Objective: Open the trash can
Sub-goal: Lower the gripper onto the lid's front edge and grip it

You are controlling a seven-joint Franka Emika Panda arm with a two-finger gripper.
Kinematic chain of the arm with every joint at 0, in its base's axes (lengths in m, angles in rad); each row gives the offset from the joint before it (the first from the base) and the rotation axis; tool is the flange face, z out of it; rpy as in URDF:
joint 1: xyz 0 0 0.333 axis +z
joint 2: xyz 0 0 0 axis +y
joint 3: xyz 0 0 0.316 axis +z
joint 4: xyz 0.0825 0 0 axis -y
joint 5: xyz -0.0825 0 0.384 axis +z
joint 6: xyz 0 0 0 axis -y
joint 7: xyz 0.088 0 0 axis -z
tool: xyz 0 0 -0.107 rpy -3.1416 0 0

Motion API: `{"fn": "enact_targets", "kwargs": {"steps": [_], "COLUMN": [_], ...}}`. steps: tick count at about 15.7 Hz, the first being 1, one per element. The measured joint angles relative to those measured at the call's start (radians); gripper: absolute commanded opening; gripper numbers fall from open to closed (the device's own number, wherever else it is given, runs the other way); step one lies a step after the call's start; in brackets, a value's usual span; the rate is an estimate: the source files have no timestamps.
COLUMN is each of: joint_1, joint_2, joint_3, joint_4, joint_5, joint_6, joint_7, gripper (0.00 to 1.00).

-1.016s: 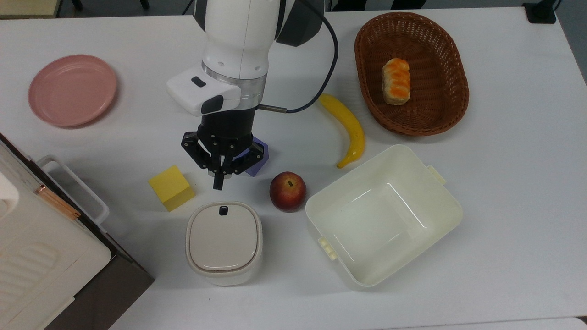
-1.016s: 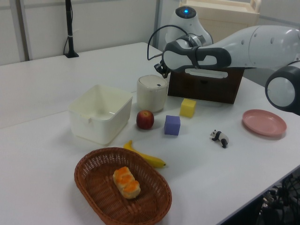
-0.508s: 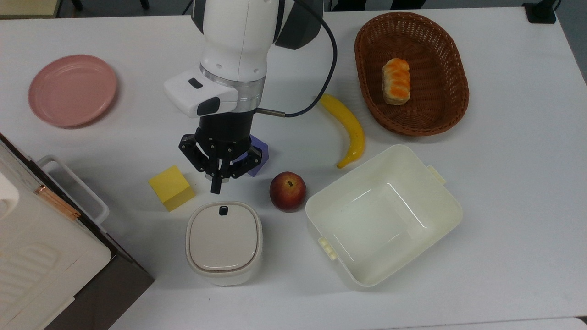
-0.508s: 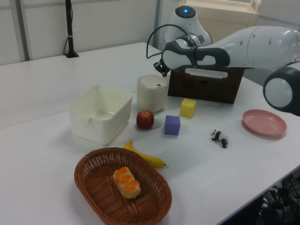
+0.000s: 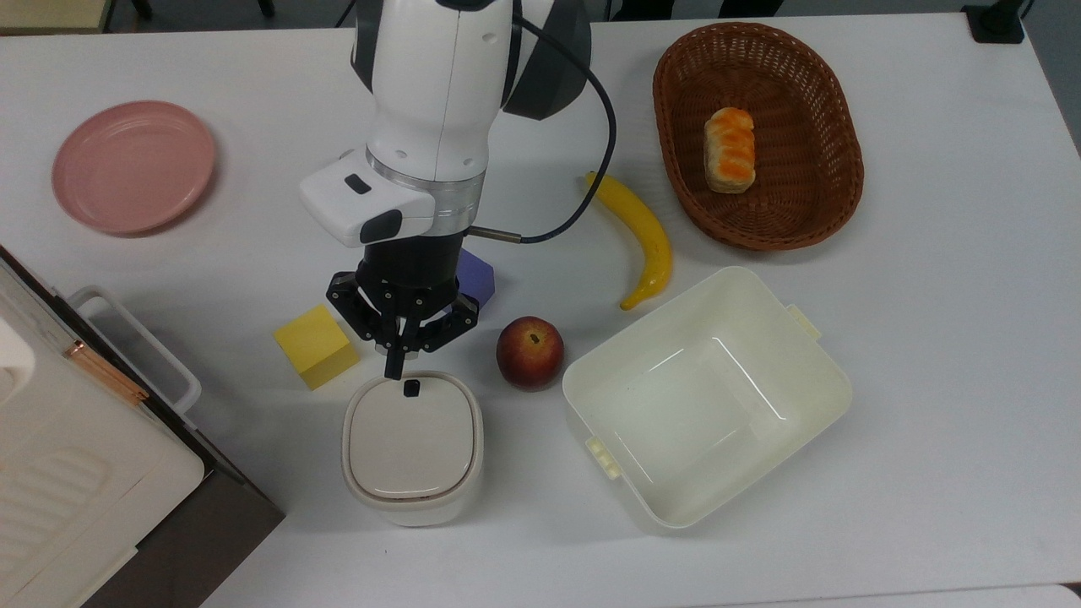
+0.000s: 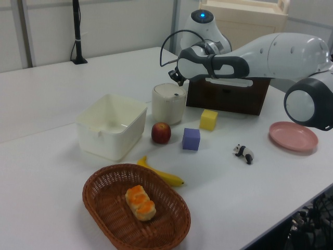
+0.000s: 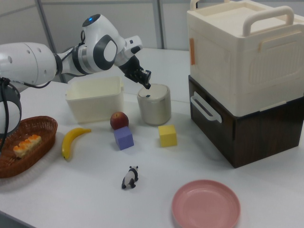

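The trash can [image 5: 412, 447] is a small cream-white bin with a greyish-beige lid, standing at the front of the table. Its lid lies flat and closed, with a small dark button [image 5: 411, 388] at the edge nearest the arm. My gripper [image 5: 393, 370] points downward with its fingers pressed together, the tip just short of the button and slightly to the top view's left of it. In the left view the gripper [image 6: 178, 82] hovers at the bin's [image 6: 168, 103] upper rim. The right view shows the gripper [image 7: 148, 86] just above the lid of the bin [image 7: 154, 104].
A yellow cube [image 5: 316, 345], a purple cube [image 5: 475, 274] and an apple [image 5: 529, 351] lie close around the bin. A large cream tub [image 5: 832, 380], a banana [image 5: 639, 236], a wicker basket [image 5: 661, 93] with bread, a pink plate [image 5: 133, 165], a toy panda [image 7: 129, 177] and stacked boxes [image 5: 76, 473] surround them.
The shut gripper has moved toward the trash can, from between the cubes to the lid's button edge. The lid and other objects have not moved.
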Motion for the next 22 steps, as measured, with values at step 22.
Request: {"fn": "enact_targets", "kwargs": {"steps": [22], "joint_1": [0.005], "joint_2": [0.054], "joint_3": [0.002], "joint_4": [0.002], "joint_5": [-0.057], "joint_6": [0.027], "joint_7": [0.001], "gripper": [0.04]}}
